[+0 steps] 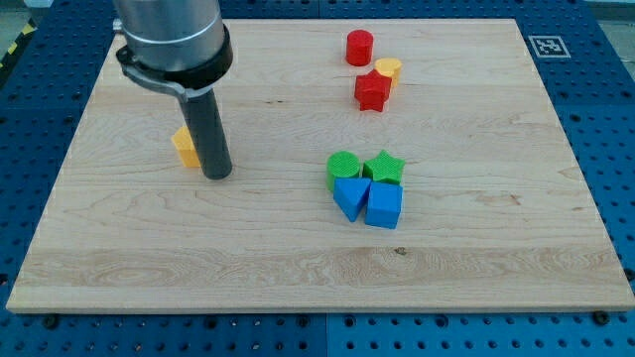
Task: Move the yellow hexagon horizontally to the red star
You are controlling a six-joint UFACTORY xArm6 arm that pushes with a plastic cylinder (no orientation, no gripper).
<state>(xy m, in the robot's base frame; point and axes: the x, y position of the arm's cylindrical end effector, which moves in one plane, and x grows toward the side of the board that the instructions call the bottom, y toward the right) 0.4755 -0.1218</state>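
Camera view, the only one: my tip [218,175] rests on the bench [476,278], touching or just beside the yellow hexagon [185,147], on its right side as seen, with the rod covering part of it. No hand on this rig, so there is nothing to open or clench. The red star [372,91] sits well apart toward the view's upper right, a yellow cylinder [389,69] touching it and a red cylinder [359,47] just above. Risk: my tip stands on the star's side of the hexagon, so pushing now would drive it leftward, away. Repositioning may clip it. The green and blue blocks [367,186] lie below the likely path.
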